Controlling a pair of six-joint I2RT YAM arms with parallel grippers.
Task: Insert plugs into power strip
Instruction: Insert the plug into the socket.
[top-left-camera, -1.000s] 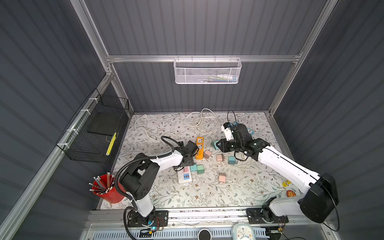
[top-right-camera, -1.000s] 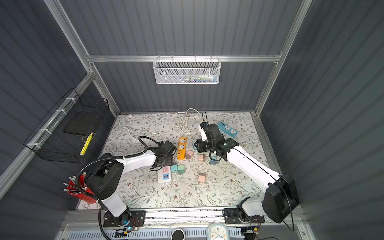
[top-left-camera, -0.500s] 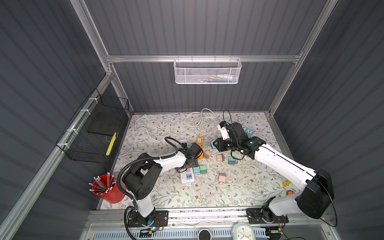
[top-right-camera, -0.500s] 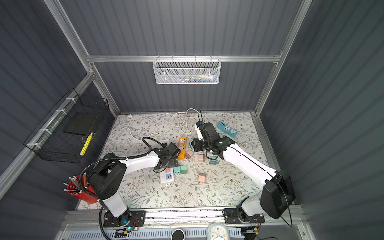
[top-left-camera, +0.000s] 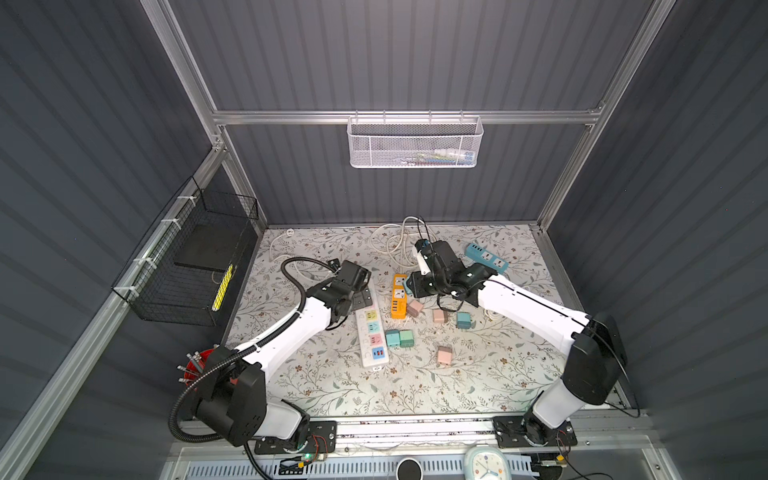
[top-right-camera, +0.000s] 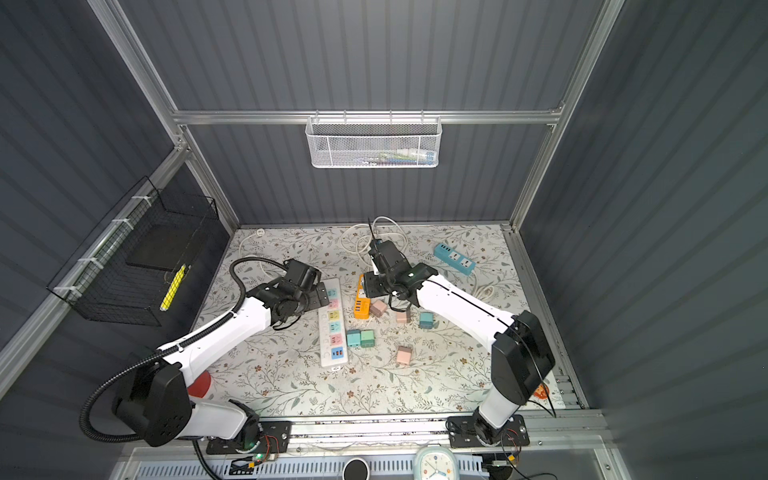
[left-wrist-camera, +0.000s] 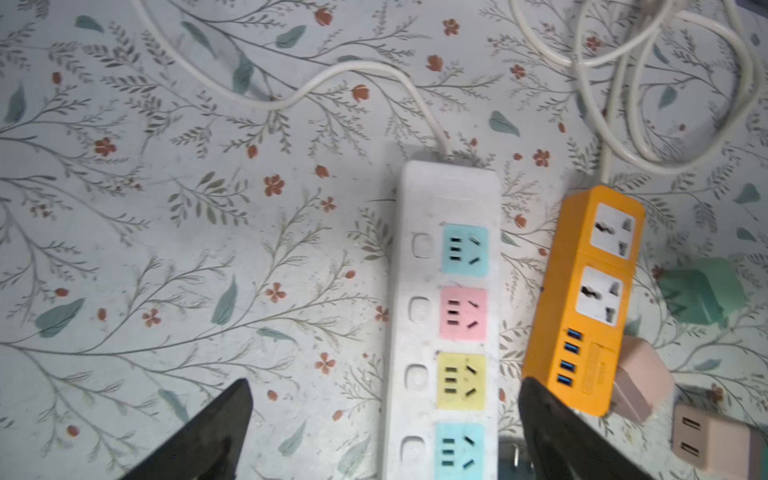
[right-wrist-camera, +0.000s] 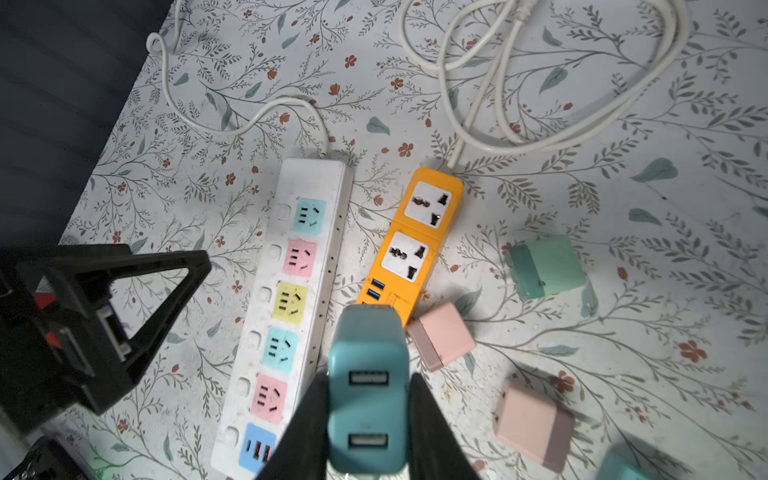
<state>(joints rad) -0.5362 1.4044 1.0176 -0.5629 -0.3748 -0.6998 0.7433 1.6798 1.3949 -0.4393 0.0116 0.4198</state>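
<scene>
The white power strip (top-left-camera: 371, 332) (left-wrist-camera: 449, 311) lies lengthwise mid-table with coloured sockets, all without plugs. My left gripper (top-left-camera: 361, 297) (left-wrist-camera: 384, 390) hovers over its far half, open wide and holding nothing. My right gripper (top-left-camera: 411, 286) (right-wrist-camera: 368, 386) is shut on a teal plug (right-wrist-camera: 368, 374), held above the near end of the orange strip (top-left-camera: 399, 296) (right-wrist-camera: 411, 245). Loose plugs lie on the mat: pink (top-left-camera: 414, 308), pink (top-left-camera: 439, 316), teal (top-left-camera: 463, 320), teal (top-left-camera: 392, 338), green (top-left-camera: 406, 338), pink (top-left-camera: 444, 355), and a mint one (right-wrist-camera: 544, 266).
A blue power strip (top-left-camera: 486, 257) lies at the back right. Coiled white cables (top-left-camera: 399, 241) lie behind the strips. A red cup of pens (top-left-camera: 199, 365) stands at the front left, under a black wire basket (top-left-camera: 187, 266) on the left wall.
My left gripper has opened wide and drawn back to the left over the white strip. My right arm has carried the teal plug leftward toward the orange strip.
</scene>
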